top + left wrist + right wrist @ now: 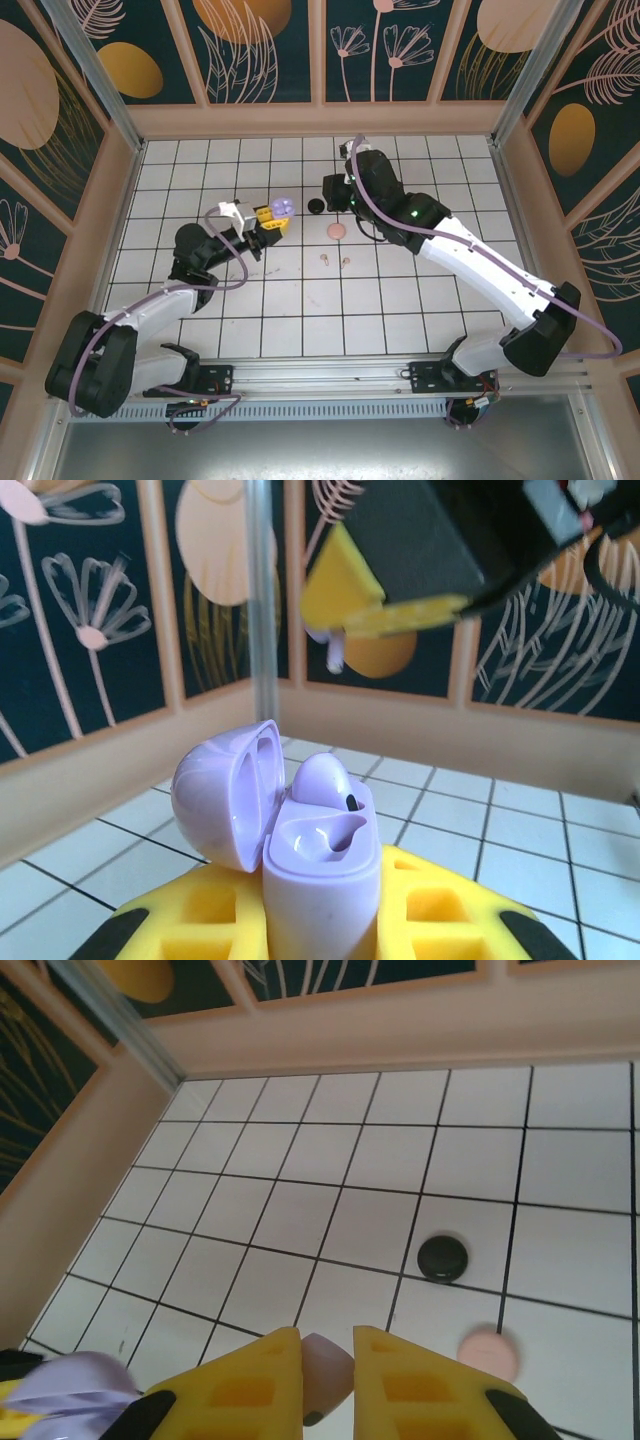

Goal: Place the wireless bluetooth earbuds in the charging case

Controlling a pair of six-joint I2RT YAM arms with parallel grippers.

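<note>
The overhead view shows me a white tiled table walled in by floral panels. Left of the table's middle, my left gripper point(268, 221) is clamped on the lilac charging case point(283, 208), holding it upright with its lid swung open. In the left wrist view, one lilac earbud point(322, 778) is already seated in the socket farther from the camera. The nearer socket point(322, 838) is empty.

Just right of the case, my right gripper point(326, 1348) is closed on a second lilac earbud point(326, 1372), pinched between its yellow fingers point(250, 1385). From the left wrist view, that earbud's pale stem point(335, 658) hangs down above the open case and does not touch it.

Between the lilac case and my right arm, near the table's middle, a black round case point(315, 207) and a pale pink round case point(337, 231) rest on the tiles. The black one is closed; the pink one is too blurry for me to tell whether it is open. Nearer to me, around the table's middle, a pale pink earbud point(324, 260) lies loose with another pink earbud point(346, 262) beside it.

I judge the step in hand to be seating the second lilac bud. The next move calls for lining its stem up over the empty socket, lowering it straight in while the left gripper keeps the case steady, then letting go. The pink pair is not yet done
</note>
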